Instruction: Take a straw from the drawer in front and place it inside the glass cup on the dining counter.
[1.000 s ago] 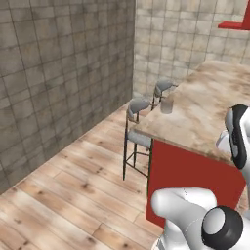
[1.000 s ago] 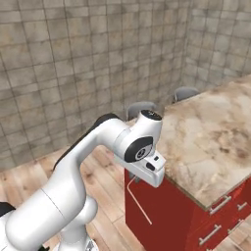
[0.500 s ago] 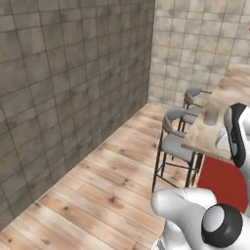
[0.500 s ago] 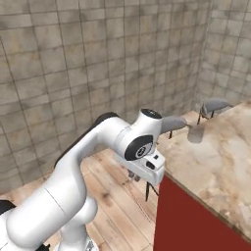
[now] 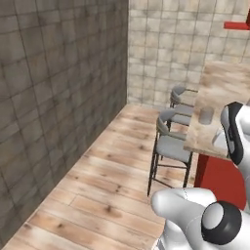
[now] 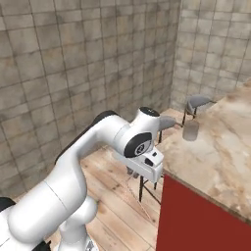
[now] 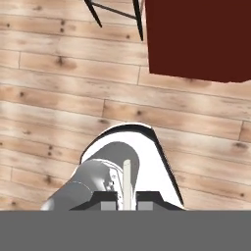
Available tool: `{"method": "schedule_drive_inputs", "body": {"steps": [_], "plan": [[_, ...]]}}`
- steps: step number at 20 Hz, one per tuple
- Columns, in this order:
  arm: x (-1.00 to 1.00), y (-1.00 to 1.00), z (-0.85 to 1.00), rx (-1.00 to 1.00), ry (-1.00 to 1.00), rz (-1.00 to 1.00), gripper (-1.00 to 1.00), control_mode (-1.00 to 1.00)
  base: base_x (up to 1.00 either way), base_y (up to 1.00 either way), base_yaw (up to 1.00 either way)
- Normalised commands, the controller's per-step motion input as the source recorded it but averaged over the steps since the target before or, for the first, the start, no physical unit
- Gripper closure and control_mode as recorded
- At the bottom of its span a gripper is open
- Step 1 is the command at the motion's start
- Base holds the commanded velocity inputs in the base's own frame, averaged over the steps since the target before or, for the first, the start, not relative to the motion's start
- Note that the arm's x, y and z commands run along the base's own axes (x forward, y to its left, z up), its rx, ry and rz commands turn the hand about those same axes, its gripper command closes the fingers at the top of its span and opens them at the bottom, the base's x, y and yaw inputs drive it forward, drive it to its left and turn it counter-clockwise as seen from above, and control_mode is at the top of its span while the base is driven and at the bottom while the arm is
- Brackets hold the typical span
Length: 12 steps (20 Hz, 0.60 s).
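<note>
Jaws grasp the straw point(image 7: 127, 182); we judge the carry step underway. Next, we lift it over the surface point(image 6: 220, 152) and into the cup point(image 6: 190, 130).

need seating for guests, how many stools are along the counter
2 show in the left base view: the nearest stool at the dining counter corner, a second stool behind it. More may be hidden past the counter.
</note>
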Motion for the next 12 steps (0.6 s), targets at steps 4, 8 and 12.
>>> {"method": "schedule_drive_inputs", "body": {"steps": [4,8,12], "plan": [[0.00,0.00,0.00,0.00,0.00,0.00,1.00,1.00,0.05,0.67,-0.43],[0.00,0.00,0.00,0.00,0.00,0.00,1.00,1.00,0.08,0.70,-0.43],[0.00,0.00,0.00,0.00,0.00,0.00,1.00,1.00,0.23,0.58,-0.46]]}}
